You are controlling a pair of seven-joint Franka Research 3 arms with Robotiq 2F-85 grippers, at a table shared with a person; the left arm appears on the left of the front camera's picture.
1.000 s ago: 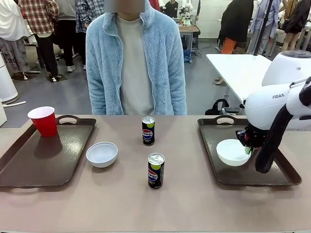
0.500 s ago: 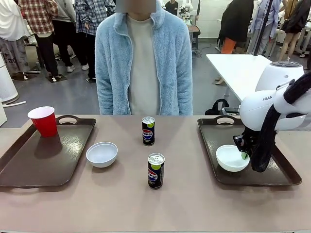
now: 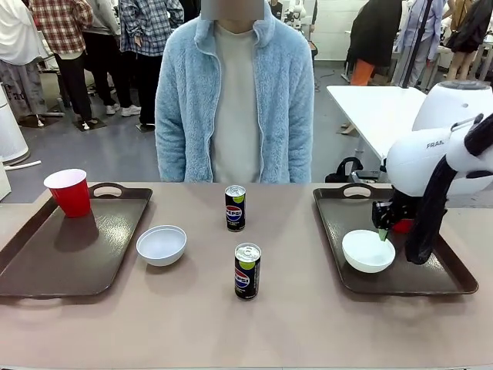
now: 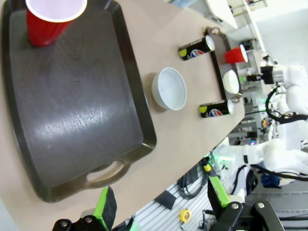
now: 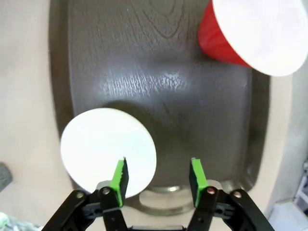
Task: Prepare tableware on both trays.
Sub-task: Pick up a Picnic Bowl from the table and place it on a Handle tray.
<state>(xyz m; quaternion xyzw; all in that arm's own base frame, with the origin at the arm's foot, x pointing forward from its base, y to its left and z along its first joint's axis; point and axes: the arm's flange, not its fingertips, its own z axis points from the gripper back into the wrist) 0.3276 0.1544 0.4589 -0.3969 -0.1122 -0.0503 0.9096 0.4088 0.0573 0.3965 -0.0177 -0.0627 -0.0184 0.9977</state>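
Note:
My right gripper (image 3: 383,231) hangs open just above the right tray (image 3: 333,223), over the far edge of a white bowl (image 3: 367,251) resting on it. In the right wrist view the open gripper (image 5: 158,175) holds nothing; the bowl (image 5: 106,147) lies by one finger and a red cup (image 5: 240,33) stands farther along the tray (image 5: 144,62). The left tray (image 3: 69,258) carries a red cup (image 3: 69,192). Another white bowl (image 3: 162,244) and two Pepsi cans (image 3: 235,207) (image 3: 246,270) stand on the table between the trays. My left gripper (image 4: 161,199) is open, high above the left tray (image 4: 72,110).
A person in a light blue fleece jacket (image 3: 231,100) stands at the far side of the table, hands out of sight. A white table (image 3: 377,112) stands behind on the right. Bare tabletop (image 3: 231,324) runs along the near edge.
My right gripper has opened and let go of the white bowl, which now rests on the right tray; the gripper has risen slightly. The person has shifted a little to the right.

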